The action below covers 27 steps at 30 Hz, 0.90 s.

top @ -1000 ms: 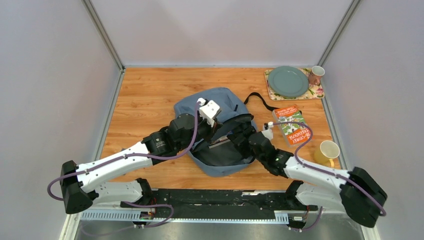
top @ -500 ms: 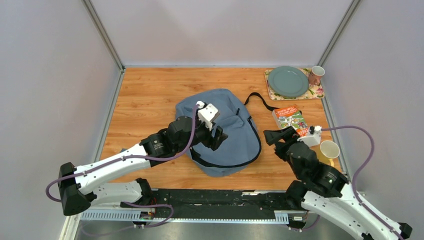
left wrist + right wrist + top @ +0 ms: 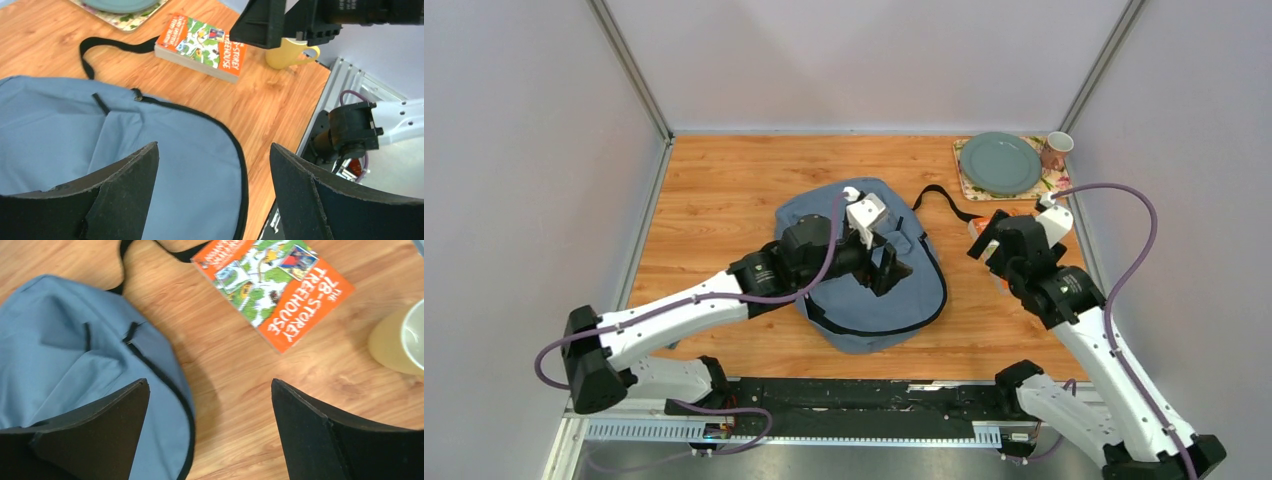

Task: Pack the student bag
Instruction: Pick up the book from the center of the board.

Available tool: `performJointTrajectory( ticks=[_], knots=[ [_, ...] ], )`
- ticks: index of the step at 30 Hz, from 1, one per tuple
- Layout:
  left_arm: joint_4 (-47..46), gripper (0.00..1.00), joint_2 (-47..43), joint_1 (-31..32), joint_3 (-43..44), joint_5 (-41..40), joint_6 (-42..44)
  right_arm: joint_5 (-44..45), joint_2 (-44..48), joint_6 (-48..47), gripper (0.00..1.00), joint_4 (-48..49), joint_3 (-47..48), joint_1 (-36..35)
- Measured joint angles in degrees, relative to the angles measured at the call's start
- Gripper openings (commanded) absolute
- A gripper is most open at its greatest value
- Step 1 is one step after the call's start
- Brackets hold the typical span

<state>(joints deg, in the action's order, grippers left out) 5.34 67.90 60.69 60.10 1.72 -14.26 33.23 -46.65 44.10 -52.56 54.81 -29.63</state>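
Note:
The student bag (image 3: 864, 305), grey-blue with a dark zip line, lies flat in the middle of the wooden table; it also shows as the bag (image 3: 150, 150) in the left wrist view and the bag (image 3: 75, 355) in the right wrist view. My left gripper (image 3: 891, 263) hovers over its right half, open and empty, seen from its own wrist as the left gripper (image 3: 214, 147). My right gripper (image 3: 986, 238) is raised to the bag's right, open and empty, seen as the right gripper (image 3: 210, 381) above bare wood at the bag's edge. An orange book (image 3: 272, 287) lies just beyond it, the same book (image 3: 200, 45).
A yellow mug (image 3: 400, 340) stands right of the book. A black strap (image 3: 939, 200) trails from the bag's top. At the back right a green plate (image 3: 999, 163) sits on a floral mat beside a brown cup (image 3: 1056, 150). Walls close three sides.
My left gripper opened and let go of the bag, whose mouth fell flat, and it shifted right. My right arm pulled out of the bag and swung up over the book, opening wider.

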Motion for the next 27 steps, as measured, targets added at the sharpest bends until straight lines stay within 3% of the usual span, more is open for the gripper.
performJointTrajectory(
  ticks=[4, 7, 16, 20, 27],
  knots=[
    [-4.83, 0.88, 7.21, 0.00, 1.70, 1.90, -2.16, -9.01, -3.43, -4.46, 0.95, 0.17, 0.20, 14.27],
    [-6.73, 0.87, 16.52, 0.00, 7.74, 4.11, -4.22, -14.21, -7.45, -6.49, 0.95, 1.40, 0.83, 22.03],
    [-8.98, 0.87, 43.25, -1.07, 32.48, 13.70, -12.22, -26.97, -28.09, -9.01, 0.94, 10.99, 5.35, 39.34],
    [-10.78, 0.87, 52.68, -3.02, 40.24, 18.88, -18.60, -28.87, -37.88, -10.69, 0.94, 12.22, 10.32, 42.62],
    [-11.72, 0.81, 63.91, -6.03, 43.74, 21.22, -26.93, -30.84, -49.03, -13.77, 0.93, 14.80, 17.49, 44.13]
  ],
)
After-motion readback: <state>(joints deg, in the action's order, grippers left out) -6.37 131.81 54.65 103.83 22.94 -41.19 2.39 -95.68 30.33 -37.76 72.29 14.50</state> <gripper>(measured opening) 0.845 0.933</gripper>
